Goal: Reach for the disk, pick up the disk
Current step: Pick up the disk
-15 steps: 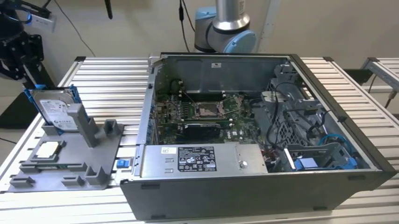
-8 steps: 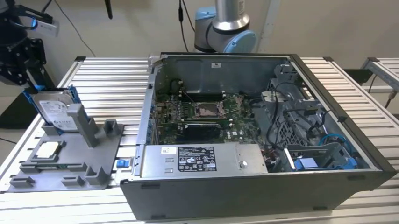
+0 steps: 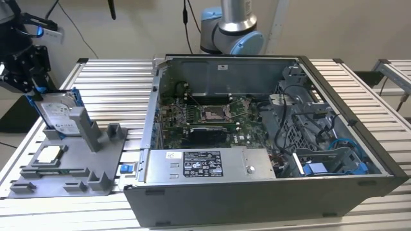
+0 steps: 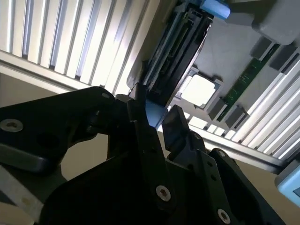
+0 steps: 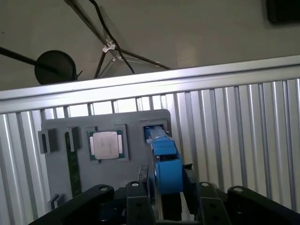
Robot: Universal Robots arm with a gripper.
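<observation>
The disk (image 3: 59, 114) stands on edge in a slot of the grey holder (image 3: 103, 163) at the exterior view's left, silver with a white label and blue rails. My gripper (image 3: 37, 91) sits at its upper edge. In both wrist views the black fingers (image 4: 174, 123) are on either side of the disk's blue rail (image 5: 166, 161), and the gripper (image 5: 166, 190) looks open around it. The disk's lower part is still in the slot.
The holder also carries a small square silver chip (image 5: 106, 144) and a green memory stick (image 5: 71, 164). An open computer case (image 3: 257, 197) fills the middle of the slatted metal table (image 3: 115, 86). The arm's base (image 3: 231, 29) stands behind the case.
</observation>
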